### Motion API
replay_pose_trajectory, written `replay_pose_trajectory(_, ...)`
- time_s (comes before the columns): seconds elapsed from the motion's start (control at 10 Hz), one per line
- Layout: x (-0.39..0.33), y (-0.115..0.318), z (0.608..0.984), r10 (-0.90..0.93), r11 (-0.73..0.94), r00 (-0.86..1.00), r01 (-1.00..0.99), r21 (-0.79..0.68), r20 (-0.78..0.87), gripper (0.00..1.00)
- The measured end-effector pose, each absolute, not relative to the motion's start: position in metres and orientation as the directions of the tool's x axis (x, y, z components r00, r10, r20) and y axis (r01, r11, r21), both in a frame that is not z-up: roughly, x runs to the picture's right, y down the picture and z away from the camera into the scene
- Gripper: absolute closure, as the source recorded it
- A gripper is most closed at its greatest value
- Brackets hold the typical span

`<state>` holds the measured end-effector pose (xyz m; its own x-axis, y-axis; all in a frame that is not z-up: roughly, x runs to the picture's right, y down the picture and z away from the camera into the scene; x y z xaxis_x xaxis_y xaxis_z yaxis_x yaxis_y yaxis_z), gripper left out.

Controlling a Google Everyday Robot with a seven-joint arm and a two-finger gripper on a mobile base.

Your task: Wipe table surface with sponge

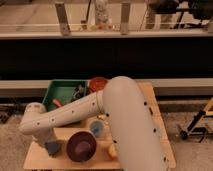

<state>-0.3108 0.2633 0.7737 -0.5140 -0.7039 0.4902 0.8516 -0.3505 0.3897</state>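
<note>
Arm reaching down over front-left of pale light-brown wooden tabletop (70, 134).
Gripper (44, 141) is sitting just above the small blue-grey blocky sponge (52, 147); jaws' state cannot be told. Sponge is lying beside round maroon dish (81, 146), near light-blue cup (97, 129); green rectangular tray (61, 93) behind.

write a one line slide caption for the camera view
White robot arm reaches down over the wooden table surface, its hand just above the blue-grey sponge, beside a maroon dish.
</note>
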Motion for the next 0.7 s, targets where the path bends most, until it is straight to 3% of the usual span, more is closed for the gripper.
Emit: replay_pose_trajectory(0.7,-0.3108,0.2632,0.7737,-0.704,-0.351,-0.514,0.852,0.390,0.490,1.00)
